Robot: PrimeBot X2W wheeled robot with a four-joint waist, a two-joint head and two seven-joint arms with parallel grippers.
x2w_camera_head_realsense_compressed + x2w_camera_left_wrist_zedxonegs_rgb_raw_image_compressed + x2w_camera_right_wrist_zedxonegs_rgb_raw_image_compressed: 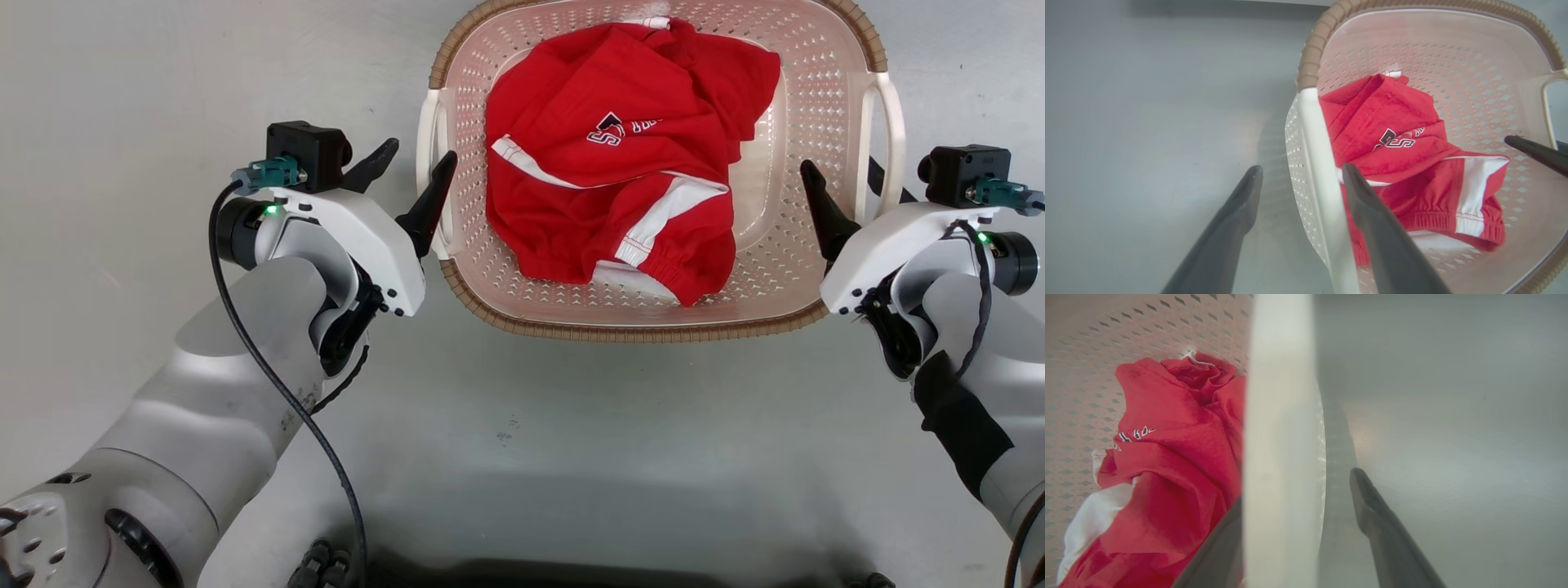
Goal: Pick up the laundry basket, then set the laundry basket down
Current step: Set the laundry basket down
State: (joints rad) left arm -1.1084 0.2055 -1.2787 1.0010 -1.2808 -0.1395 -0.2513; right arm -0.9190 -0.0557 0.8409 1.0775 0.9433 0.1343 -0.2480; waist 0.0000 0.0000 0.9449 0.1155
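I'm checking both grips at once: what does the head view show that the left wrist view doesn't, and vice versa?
Head view: the robot's pale arms, and the right gripper open astride the laundry basket's right handle. Left wrist view: the left gripper close up, fingers open either side of the left handle. Both: the red garment in the basket.
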